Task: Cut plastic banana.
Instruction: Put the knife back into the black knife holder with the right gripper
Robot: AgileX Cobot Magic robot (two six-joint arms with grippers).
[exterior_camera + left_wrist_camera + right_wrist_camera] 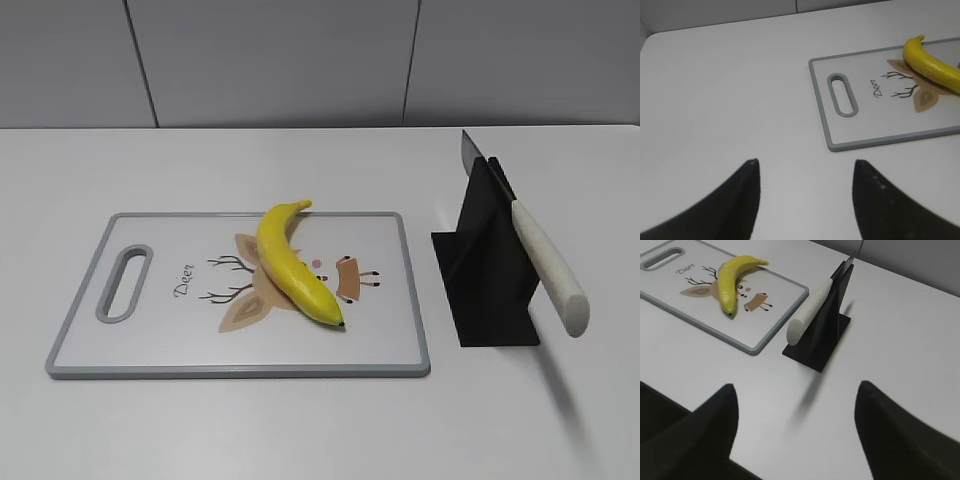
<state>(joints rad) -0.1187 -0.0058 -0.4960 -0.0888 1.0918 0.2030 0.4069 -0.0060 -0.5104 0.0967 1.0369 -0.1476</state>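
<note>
Whole banana on board; both grippers apart and empty.

Exterior view: the glossy yellow plastic banana (292, 262) lies on the grey-rimmed white cutting board (150, 368) (deer print); a white-handled knife (545, 264) rests in a black stand (487, 268) at 3 o'clock.
Left wrist view: left gripper (805, 172) spread wide, holding nothing; banana at 2 o'clock.
Right wrist view: right gripper (796, 399) likewise wide, empty; knife at 12 o'clock, banana at 11.

Plastic banana (290, 262): 1 piece, uncut, glossy yellow, curved. Laid flat, diagonal across cutting board (150, 360) center, over deer print. Stem end pointed at far edge, dark tip toward near edge.
</note>
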